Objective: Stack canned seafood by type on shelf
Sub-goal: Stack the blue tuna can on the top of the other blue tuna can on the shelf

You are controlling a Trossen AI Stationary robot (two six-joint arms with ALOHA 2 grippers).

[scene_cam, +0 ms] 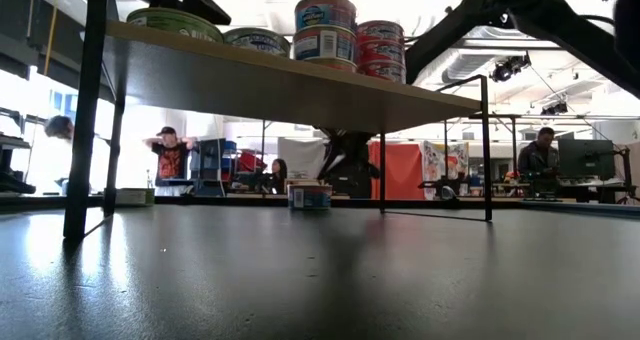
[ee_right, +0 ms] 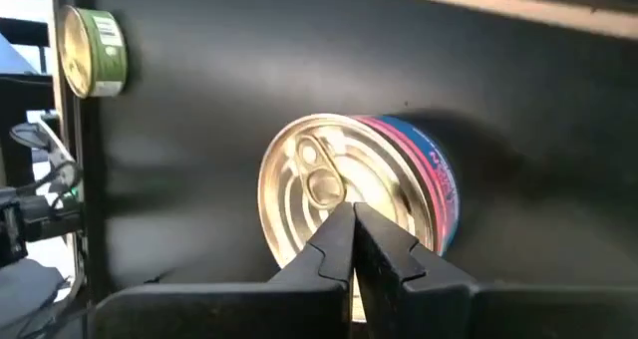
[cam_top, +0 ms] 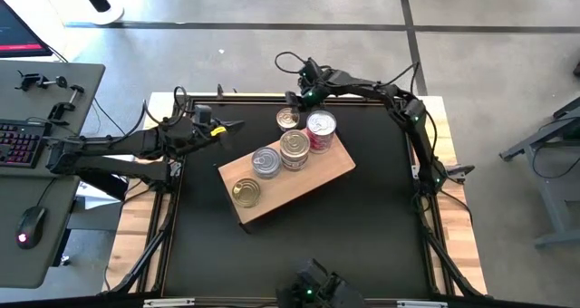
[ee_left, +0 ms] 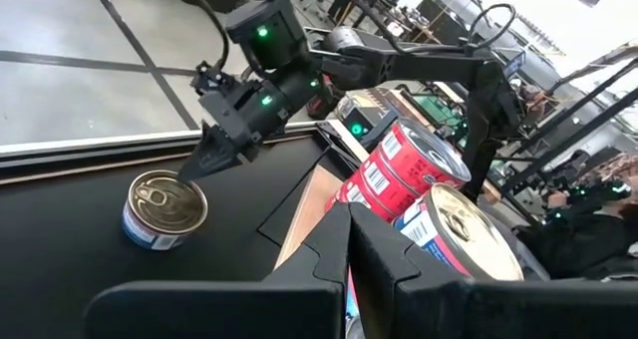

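Most tins stand stacked on the shelf [cam_top: 308, 183]; one of two loose tins [cam_top: 288, 119] remains at its 12 o'clock, right claw [cam_top: 299, 98] pressed together above.

This is a robotics lab or open workshop: a concrete floor [cam_top: 227, 18], a computer keyboard [cam_top: 18, 143] and mouse [cam_top: 30, 223] beside the black desk [cam_top: 299, 245], people [scene_cam: 170, 155] at workstations behind.

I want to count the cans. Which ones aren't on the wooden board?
The blue-sided can by the right end effector and a green one near the table's edge. They sit on the black table; the others rest on the board.
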